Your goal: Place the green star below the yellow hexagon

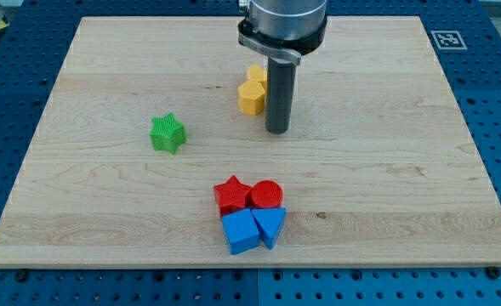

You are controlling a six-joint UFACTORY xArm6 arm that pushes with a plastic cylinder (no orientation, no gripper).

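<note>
The green star [167, 133] lies on the wooden board at the view's left of centre. The yellow hexagon [251, 97] sits near the view's top centre, with a second yellow block [257, 75] touching it just above; that block's shape is partly hidden by the rod. My tip [276, 130] rests on the board just right of and slightly below the yellow hexagon, apart from it. The green star is well to the left of my tip.
A red star [231, 195] and a red cylinder [266, 195] sit side by side at the view's bottom centre. A blue cube [240, 231] and a blue triangle [270, 225] touch them from below. The board's edge [250, 265] runs along the bottom.
</note>
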